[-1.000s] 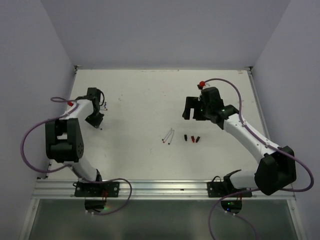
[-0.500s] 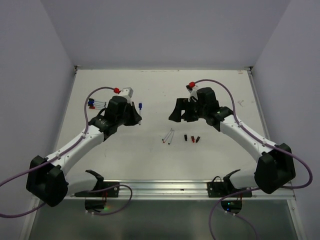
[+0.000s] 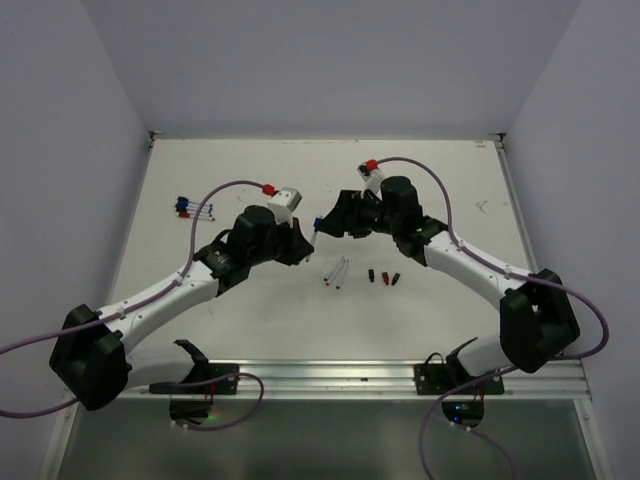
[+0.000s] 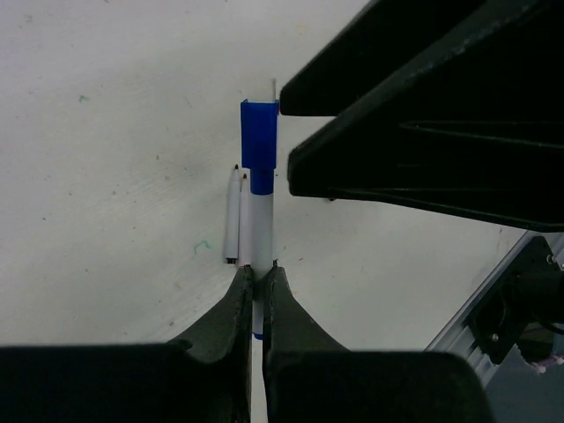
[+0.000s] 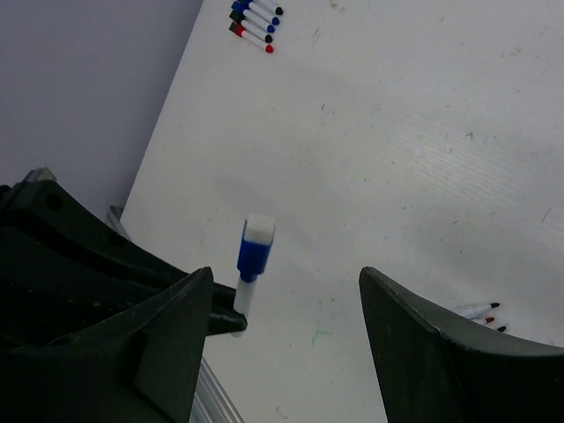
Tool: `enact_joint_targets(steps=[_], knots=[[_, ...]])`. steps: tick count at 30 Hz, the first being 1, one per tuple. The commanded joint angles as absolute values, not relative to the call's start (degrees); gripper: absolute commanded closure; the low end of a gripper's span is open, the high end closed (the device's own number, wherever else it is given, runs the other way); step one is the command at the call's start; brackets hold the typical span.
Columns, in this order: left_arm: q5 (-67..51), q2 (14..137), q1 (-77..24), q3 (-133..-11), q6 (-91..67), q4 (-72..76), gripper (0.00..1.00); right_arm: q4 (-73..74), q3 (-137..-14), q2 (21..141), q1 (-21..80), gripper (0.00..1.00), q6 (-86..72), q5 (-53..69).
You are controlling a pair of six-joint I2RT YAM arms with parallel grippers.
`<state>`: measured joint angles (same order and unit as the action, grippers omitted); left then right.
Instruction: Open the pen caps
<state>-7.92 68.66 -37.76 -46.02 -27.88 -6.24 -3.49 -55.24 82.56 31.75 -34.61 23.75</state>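
Left wrist view shows the blue cap seated on the end of the blue pen. The pen's white barrel is clamped between the fingers of the left gripper and held up off the table. The right gripper faces it with its jaws apart on either side of the cap. The cap sits nearer one finger and, as far as we can tell, touches neither.

A second ago the left arm was folded back at the table's left side, by the cluster of capped pens, and the right gripper hung over the right half. Since then both have swung to the middle and met tip to tip, and the right jaws have been narrowing. We judge this the start of another uncapping: the pen is presented and the cap lined up, so closing on it and pulling apart is what remains.

Below them lie uncapped pens and, just beside those, three loose caps, so part of the job looks done. We see no tray, cup or box in any view; everything lies straight on the table.
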Motion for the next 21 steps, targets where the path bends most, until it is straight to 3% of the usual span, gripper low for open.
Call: enact_joint_targets(steps=[1,19,21], knots=[[-7.21,70.05,-40.43,-46.67,-27.86,-2.81,1.00,-10.36,-55.55,83.41,32.17,0.29,-36.56,24.17],[-3.52,72.25,-44.47,-49.57,-28.92,-4.48,1.00,-13.88,-53.97,85.43,33.40,0.45,-38.67,23.29],[-3.34,72.25,-44.65,-49.66,-28.92,-4.39,1.00,-13.97,-53.88,85.52,33.66,0.51,-38.50,23.03]])
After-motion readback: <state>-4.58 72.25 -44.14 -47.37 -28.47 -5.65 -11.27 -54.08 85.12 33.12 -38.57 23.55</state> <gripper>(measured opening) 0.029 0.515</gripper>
